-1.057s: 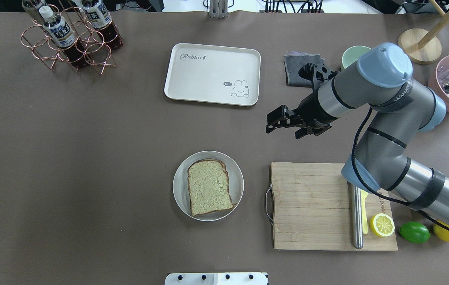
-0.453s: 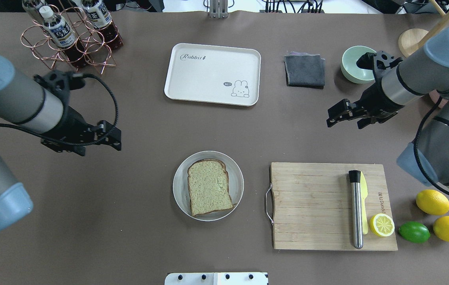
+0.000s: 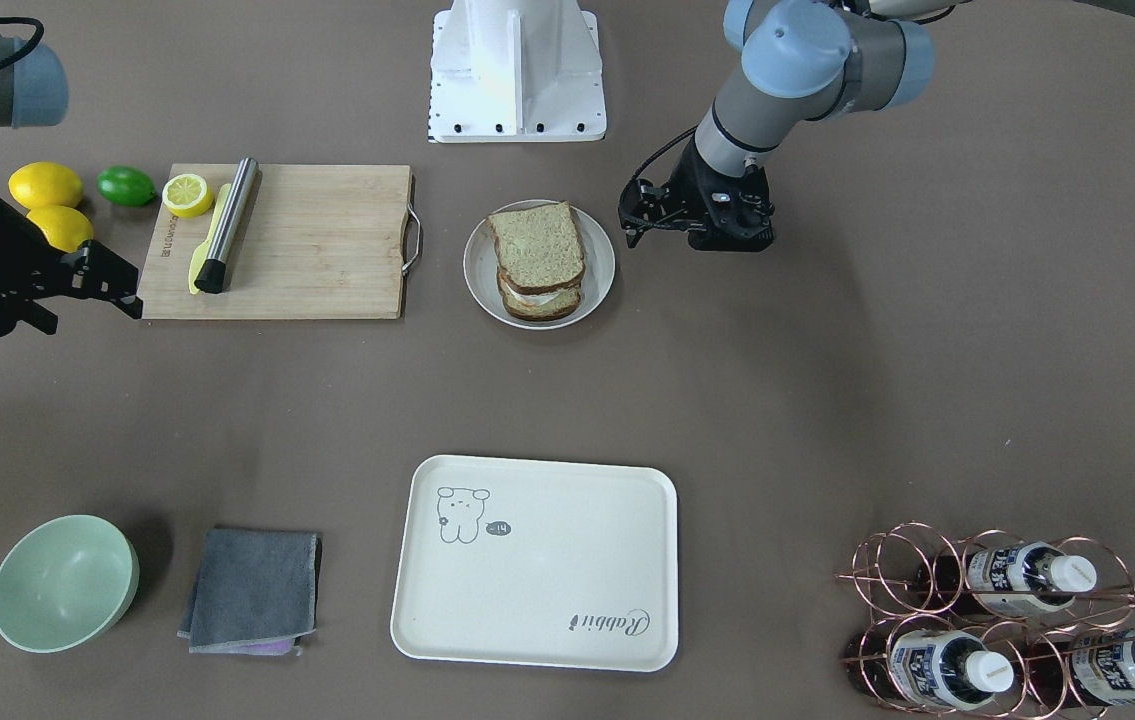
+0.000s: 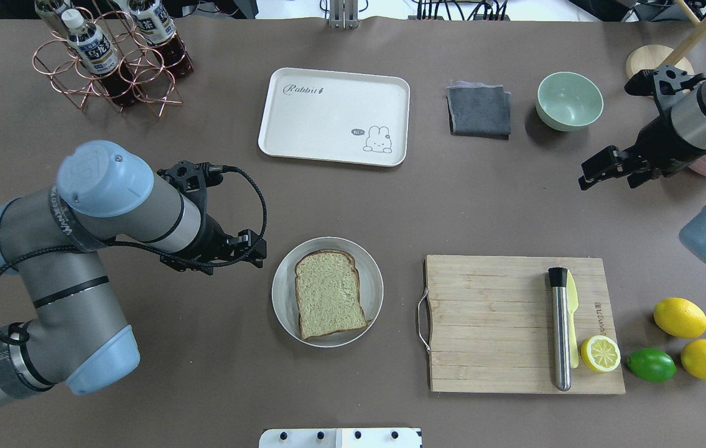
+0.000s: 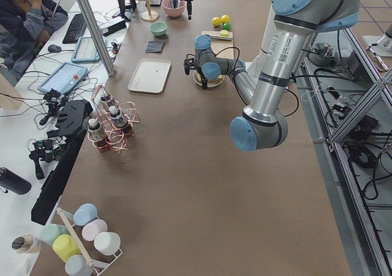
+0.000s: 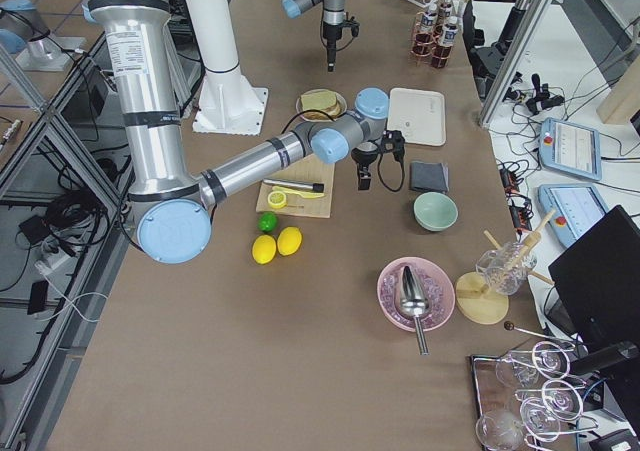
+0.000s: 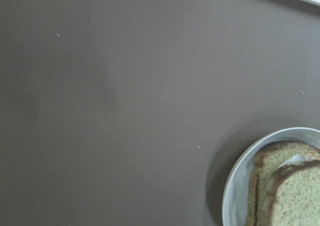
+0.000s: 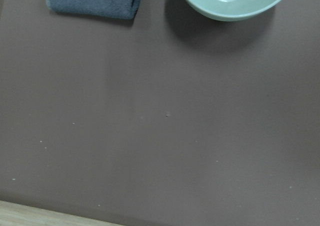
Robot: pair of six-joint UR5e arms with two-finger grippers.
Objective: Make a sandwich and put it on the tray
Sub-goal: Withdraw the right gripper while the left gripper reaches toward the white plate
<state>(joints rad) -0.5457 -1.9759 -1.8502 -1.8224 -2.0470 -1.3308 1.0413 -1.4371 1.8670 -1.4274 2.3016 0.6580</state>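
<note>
The sandwich [image 4: 328, 292], brown bread slices with egg white showing between them, lies on a round white plate [image 4: 282, 292], also in the front view [image 3: 537, 255] and the left wrist view [image 7: 295, 191]. The cream tray [image 4: 334, 116] with the rabbit drawing lies bare beyond the plate, also in the front view [image 3: 535, 560]. My left gripper [image 4: 260, 250] is open and empty just left of the plate, apart from it. My right gripper [image 4: 601, 180] is open and empty at the far right, beyond the board.
A wooden cutting board [image 4: 489, 323] right of the plate carries a steel rod [image 4: 559, 330], a yellow knife and a lemon half [image 4: 600, 353]. Two lemons and a lime lie beside it. A green bowl [image 4: 569, 101], grey cloth [image 4: 479, 110] and bottle rack [image 4: 110, 56] stand at the back.
My left arm has come in from the left and moved right up to the plate's edge. My right arm has drawn back from the middle to the table's right side.
</note>
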